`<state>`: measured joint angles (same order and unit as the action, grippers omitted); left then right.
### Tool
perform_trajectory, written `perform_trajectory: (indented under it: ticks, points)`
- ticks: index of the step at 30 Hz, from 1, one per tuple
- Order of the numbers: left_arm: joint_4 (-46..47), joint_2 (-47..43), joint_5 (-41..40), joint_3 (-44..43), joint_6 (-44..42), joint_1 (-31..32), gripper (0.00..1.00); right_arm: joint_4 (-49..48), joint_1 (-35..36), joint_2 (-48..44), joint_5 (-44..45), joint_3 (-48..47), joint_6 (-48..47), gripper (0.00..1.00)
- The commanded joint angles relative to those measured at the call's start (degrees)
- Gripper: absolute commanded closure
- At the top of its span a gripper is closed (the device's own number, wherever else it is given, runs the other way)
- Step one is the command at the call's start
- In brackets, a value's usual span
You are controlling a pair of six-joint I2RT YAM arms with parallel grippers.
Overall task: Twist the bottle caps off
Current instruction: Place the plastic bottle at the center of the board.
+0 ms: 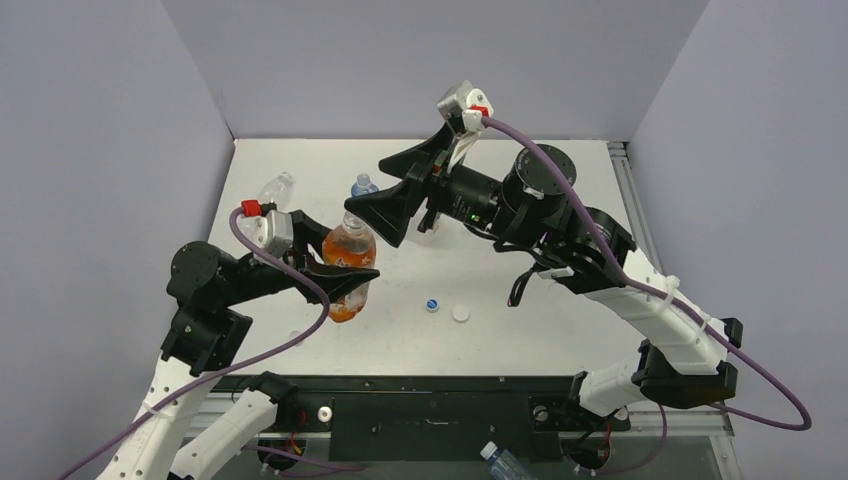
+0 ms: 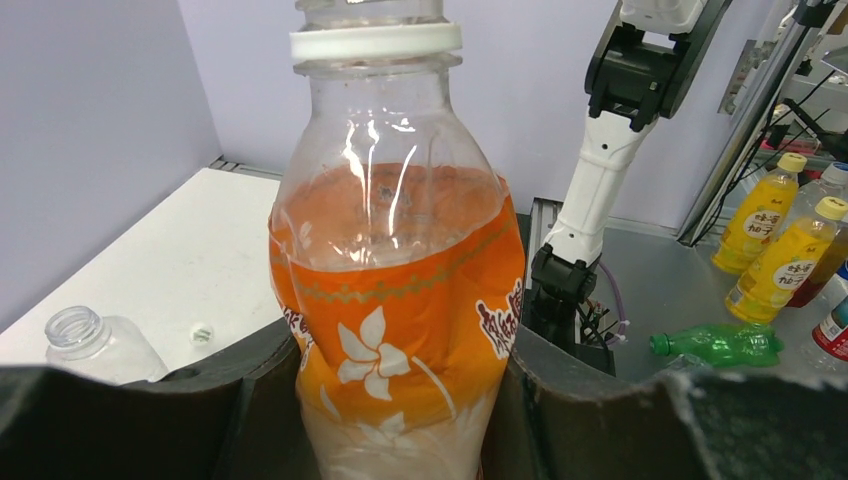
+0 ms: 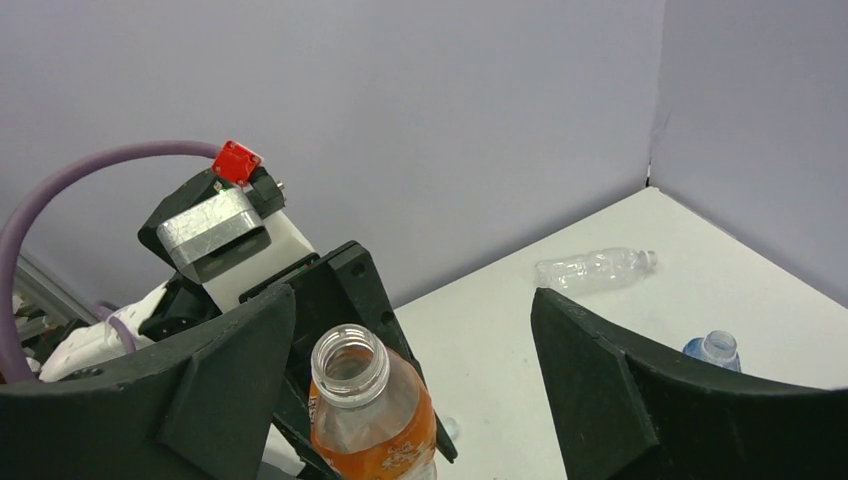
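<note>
— Why is the left gripper (image 1: 340, 268) clamped round the orange bottle (image 1: 349, 245)?
— To keep it upright and steady for twisting. Its neck is already bare, and the right gripper (image 3: 415, 300) hangs just above, jaws wide, holding nothing.
— And the caps?
— The blue cap (image 1: 432, 305) and white cap (image 1: 461, 314) lie loose on the table (image 1: 560, 180), right of the bottle
</note>
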<state>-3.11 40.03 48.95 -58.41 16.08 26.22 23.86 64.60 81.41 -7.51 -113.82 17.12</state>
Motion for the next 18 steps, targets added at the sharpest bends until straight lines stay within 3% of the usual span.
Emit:
perform_trajectory:
  ticks: [1, 11, 13, 15, 18]
  points:
    - [0.81, -0.36, -1.55, -0.59, -0.84, 0.17, 1.00, -1.61, 0.64, 0.68, -1.00, 0.92, 0.67, 0.17]
    - [0.56, -0.05, -1.65, -0.21, -1.04, 0.15, 1.00, 2.59, 2.34, 5.14, -5.45, -0.49, -0.70, 0.49]
    - [0.69, 0.04, -1.73, -0.09, -1.06, 0.19, 1.00, 3.41, 2.54, 5.56, -4.76, -1.08, -1.32, 0.63]
    - [0.81, -0.02, -1.95, -0.10, -1.09, 0.16, 0.95, 5.14, 2.52, 5.97, -3.26, -1.55, -1.83, 0.85]
    - [0.60, -0.11, -2.19, 0.00, -1.30, 0.15, 0.81, 6.24, 2.49, 5.95, -1.28, -1.28, -2.89, 1.00]
